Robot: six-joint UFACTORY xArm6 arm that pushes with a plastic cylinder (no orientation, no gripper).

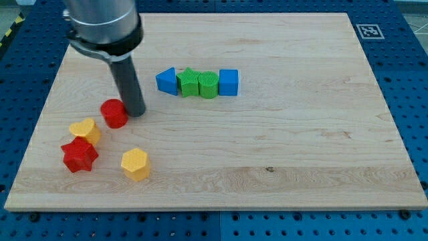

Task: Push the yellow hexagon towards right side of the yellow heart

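Observation:
The yellow hexagon sits near the view's bottom left of the wooden board. The yellow heart lies up and to the left of it, touching the red star below it. A red cylinder stands just right of and above the heart. My tip rests on the board right beside the red cylinder's right side, above the yellow hexagon and apart from it.
A row of blocks sits at the board's upper middle: a blue triangle, a green star, a green cylinder and a blue cube. A marker tag is at the top right corner.

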